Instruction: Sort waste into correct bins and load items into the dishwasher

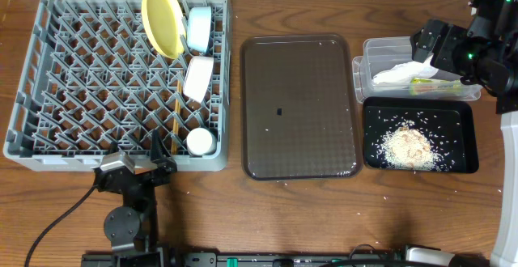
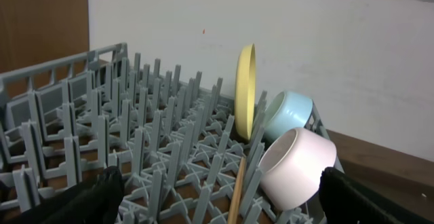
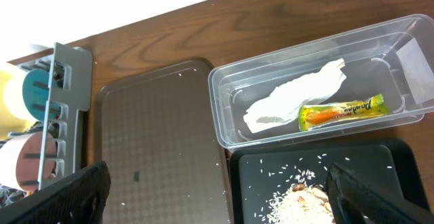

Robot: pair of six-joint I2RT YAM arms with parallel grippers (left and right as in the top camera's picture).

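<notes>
The grey dish rack (image 1: 81,81) holds the yellow plate (image 1: 162,18) on edge, the light blue bowl (image 1: 199,27), the white bowl (image 1: 198,78), the small white cup (image 1: 201,141) and the wooden chopsticks (image 1: 175,121). The clear tub (image 1: 380,52) holds the white napkin (image 3: 295,96) and the orange-and-green wrapper (image 3: 341,110). The black tray (image 1: 461,125) holds the rice scraps (image 1: 409,147). My left gripper (image 1: 137,166) is open and empty at the rack's near edge. My right gripper (image 1: 429,44) is open and empty, high over the tub. The left wrist view shows the plate (image 2: 247,91), blue bowl (image 2: 290,113), white bowl (image 2: 297,165) and chopsticks (image 2: 237,190).
A dark brown serving tray (image 1: 299,105) lies between the rack and the bins, with a few rice grains on it. Stray grains lie on the wooden table near the tray's front edge. The right arm's body stands at the far right.
</notes>
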